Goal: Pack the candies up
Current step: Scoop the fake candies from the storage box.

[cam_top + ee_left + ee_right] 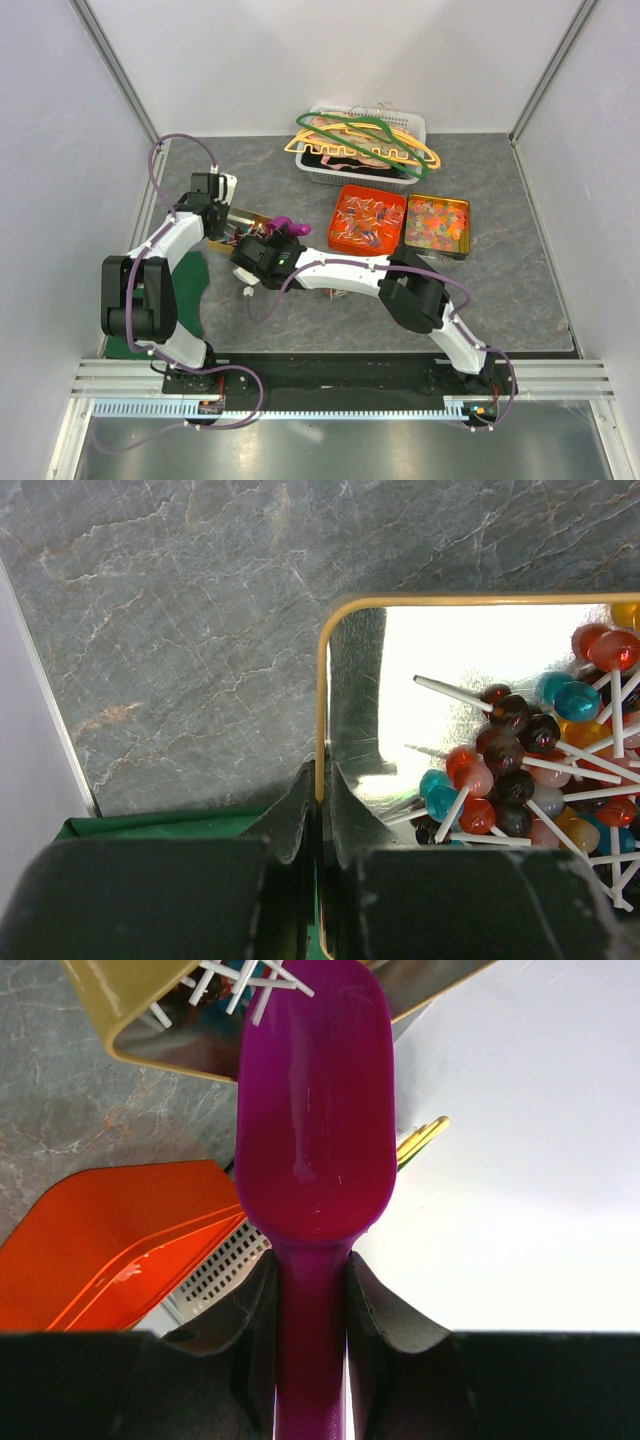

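Many candies (pixel 520 780) near left gripper (pixel 320 782)

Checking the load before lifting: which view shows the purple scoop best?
Right wrist: the purple scoop fills the frame, handle clamped in the right gripper, tip at the lollipop sticks. Top external shows only a small purple patch. Left wrist shows none of it.

Top view bright and even, lit from overhead; soft arm shadows on the tabletop (pixel 500 290). Left wrist: tin (pixel 322 680) floor blown out by white glare, lollipops (pixel 510 770) sharp, near jaws dark and blurry. Right wrist: wall (pixel 520 1160) overexposed, scoop (pixel 315 1110) glossy with sheen, jaws out of focus.
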Controlling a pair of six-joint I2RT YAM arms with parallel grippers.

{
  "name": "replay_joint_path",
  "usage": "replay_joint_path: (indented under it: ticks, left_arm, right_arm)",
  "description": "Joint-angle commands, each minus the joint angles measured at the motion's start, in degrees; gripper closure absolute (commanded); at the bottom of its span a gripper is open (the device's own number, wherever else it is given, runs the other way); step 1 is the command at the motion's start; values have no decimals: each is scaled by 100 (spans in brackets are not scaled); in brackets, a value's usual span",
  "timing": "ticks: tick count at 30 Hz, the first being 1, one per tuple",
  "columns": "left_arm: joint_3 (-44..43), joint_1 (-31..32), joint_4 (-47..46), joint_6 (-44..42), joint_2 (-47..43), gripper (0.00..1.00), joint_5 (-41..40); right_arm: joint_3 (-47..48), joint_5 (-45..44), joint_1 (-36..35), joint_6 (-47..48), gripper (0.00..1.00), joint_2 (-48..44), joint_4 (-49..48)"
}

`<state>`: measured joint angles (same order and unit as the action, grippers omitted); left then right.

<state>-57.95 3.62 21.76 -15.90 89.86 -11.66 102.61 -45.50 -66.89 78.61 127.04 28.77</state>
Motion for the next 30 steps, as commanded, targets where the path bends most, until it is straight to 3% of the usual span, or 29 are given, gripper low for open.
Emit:
replay_joint_path:
  ticks: [1,5,11,22,30]
  left_arm:
    - [-32,7,-400,-106,-303,98,147]
    - [-14,7,-436,-97,-294,98,147]
    - [39,-1,-506,-106,-373,98,120]
    - [65,-1,-541,-106,-408,98,85]
    - [100,-10,-576,-106,-479,98,94]
  right_arm:
    - [146,-188,36,383,100,128,-250]
    - [145,-92,53,516,100,128,-5]
    - [1560,594,97,-328,100,585,2341]
    - [2351,1525,308,-636,100,848,3608]
    - [2869,2246,423,-1014,100,1173,3776]
